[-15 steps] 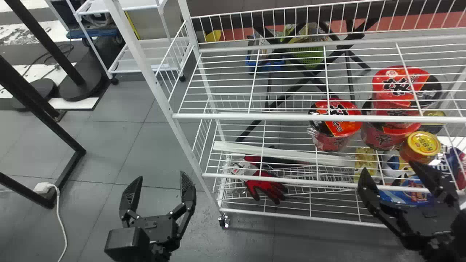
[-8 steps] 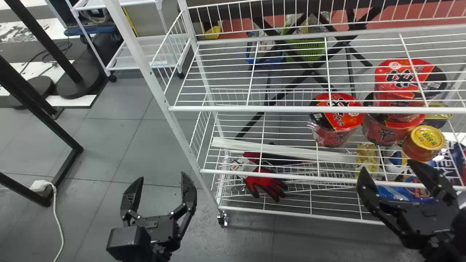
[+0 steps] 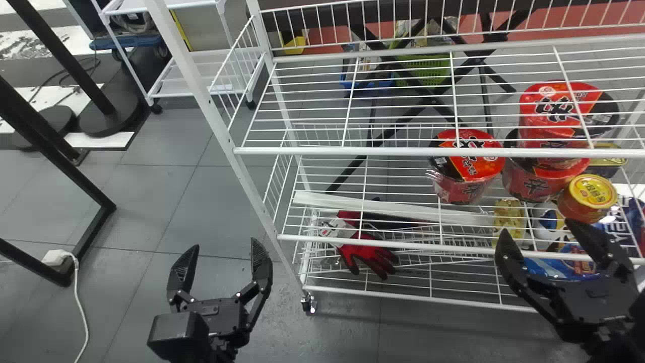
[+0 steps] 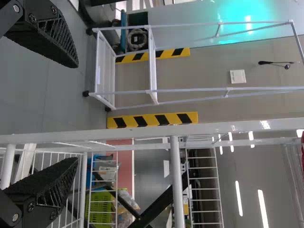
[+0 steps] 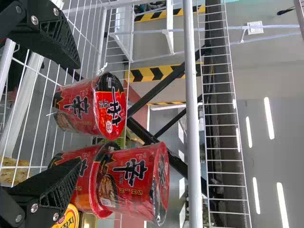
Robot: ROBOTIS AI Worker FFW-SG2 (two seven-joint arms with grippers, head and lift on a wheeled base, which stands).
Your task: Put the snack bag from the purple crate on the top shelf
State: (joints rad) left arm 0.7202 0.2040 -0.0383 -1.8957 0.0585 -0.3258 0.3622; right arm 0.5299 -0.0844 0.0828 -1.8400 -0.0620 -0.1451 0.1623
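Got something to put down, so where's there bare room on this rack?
The upper wire shelf looks bare; below it, between left post and single noodle cup. Crowded: stacked cups and jar at right.

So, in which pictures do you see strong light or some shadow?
Head view: faint shadow on the floor below the shelf rack; left wrist view: strong glare on a pale surface, bright light strips; right wrist view: light strips again, small shine on a noodle cup.
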